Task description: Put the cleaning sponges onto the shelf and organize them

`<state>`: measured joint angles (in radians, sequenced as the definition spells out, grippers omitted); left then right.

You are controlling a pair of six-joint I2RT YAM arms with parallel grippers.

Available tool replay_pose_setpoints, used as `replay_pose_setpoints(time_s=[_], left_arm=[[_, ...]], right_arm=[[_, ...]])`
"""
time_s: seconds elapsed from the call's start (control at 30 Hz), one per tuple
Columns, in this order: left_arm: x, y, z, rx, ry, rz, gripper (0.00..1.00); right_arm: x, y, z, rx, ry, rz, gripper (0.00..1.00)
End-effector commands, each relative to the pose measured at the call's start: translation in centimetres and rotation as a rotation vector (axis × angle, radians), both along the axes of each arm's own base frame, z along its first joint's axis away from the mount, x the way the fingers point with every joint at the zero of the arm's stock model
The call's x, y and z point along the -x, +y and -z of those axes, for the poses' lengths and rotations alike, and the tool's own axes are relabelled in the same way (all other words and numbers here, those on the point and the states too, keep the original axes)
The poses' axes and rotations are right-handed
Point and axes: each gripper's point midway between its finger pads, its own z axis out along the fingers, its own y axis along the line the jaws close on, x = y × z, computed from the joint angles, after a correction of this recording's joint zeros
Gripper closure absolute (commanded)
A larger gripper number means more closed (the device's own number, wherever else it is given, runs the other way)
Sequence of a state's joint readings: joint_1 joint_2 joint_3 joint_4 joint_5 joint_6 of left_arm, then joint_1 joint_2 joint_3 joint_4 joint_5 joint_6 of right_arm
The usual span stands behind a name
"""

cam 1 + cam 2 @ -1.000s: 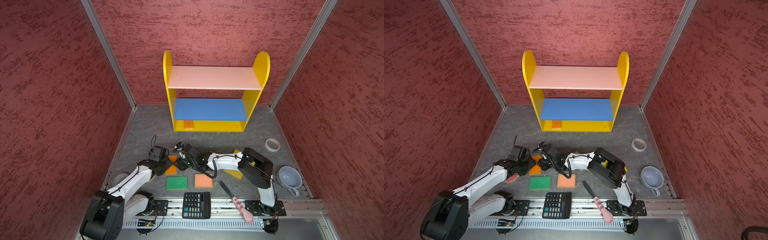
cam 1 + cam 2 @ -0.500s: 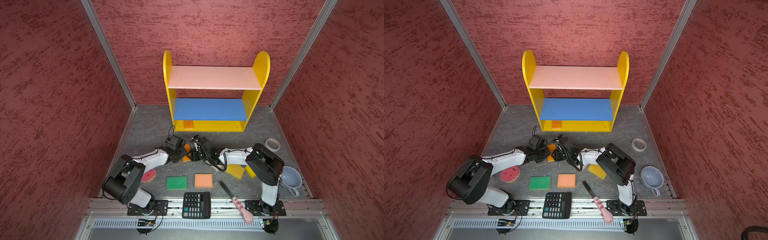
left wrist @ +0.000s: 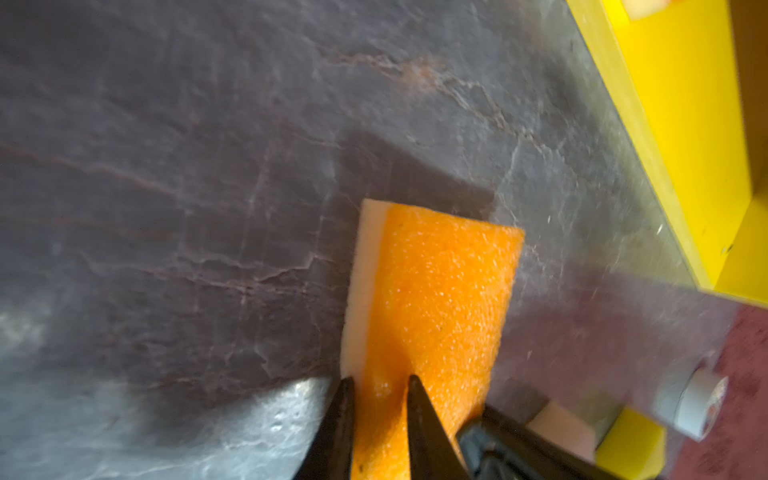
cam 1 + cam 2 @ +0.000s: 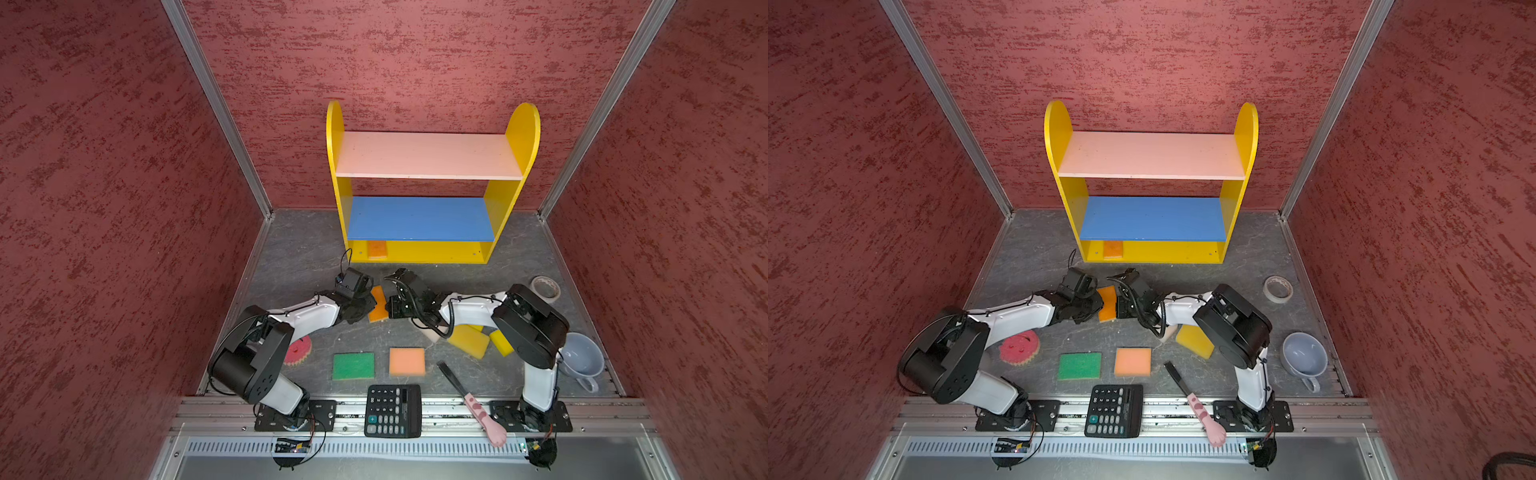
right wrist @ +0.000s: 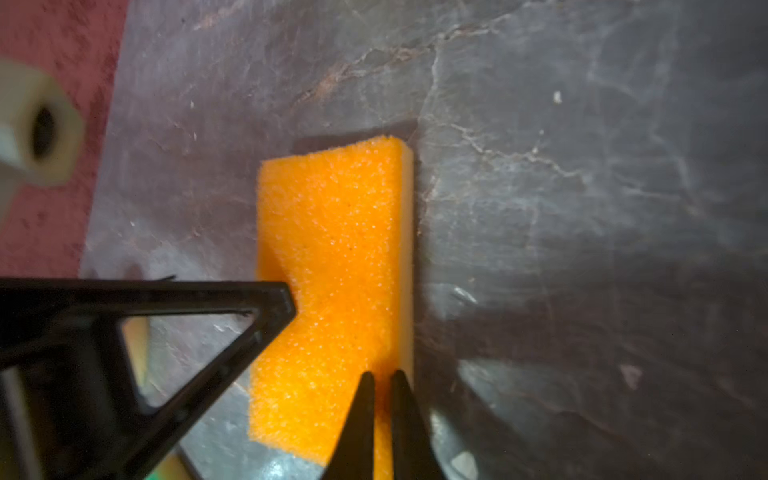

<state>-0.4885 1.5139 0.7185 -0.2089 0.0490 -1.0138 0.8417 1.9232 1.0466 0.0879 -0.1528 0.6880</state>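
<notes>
Orange sponge over the surface, near the shelf front, not on it | left pincer clamped on one side | right pincer pinched tight on another edge | risk: both arms pulling stretches foam; shallow right pinch slips, sponge drops

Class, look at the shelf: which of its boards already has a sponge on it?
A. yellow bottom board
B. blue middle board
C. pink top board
A: in both top views a small orange sponge lies on the yellow bottom board of the shelf, near its left end.
</notes>
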Motion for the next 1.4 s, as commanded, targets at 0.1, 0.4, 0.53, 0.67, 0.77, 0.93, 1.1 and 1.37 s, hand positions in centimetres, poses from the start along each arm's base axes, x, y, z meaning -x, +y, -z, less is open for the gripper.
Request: replay_pose_setpoints(time_s=[0.1,0.4,0.53,0.67,0.77,0.93,1.1,1.37], left_arm=[[-2.4,1.9,-6.0,0.008,-0.158,-0.009,0.67],[-2.5,6.4,-11.0,-0.047,-0.299,-0.089,0.45],[-1.9,7.4,-10.8,-0.055,-0.304,-0.112,0.42],[-1.5,7.5,-9.9,-0.050,-0.282,-0.111,0.41],[-1.3,7.4,-9.3,-0.051,-0.253,-0.105,0.41],[-1.0,7.6,-8.7,-0.060,-0.236,-0.107,0.41],[-0.9,7.4,-8.3,-0.054,-0.225,-0.103,0.41],[-0.8,7.1,-7.9,-0.039,-0.213,-0.097,0.41]], right_arm=[[-2.6,-0.6,-2.6,0.003,-0.095,0.048,1.00],[-8.0,-6.9,-5.2,0.083,-0.256,0.219,1.00],[-10.5,-9.4,-5.7,0.135,-0.324,0.294,1.00],[-13.0,-10.4,-5.7,0.194,-0.398,0.337,1.00],[-14.5,-10.6,-5.1,0.227,-0.421,0.355,1.00],[-16.5,-10.5,-4.9,0.221,-0.458,0.398,1.00],[-17.9,-10.3,-3.9,0.229,-0.457,0.434,0.98],[-17.7,-11.1,-3.9,0.203,-0.430,0.500,0.70]])
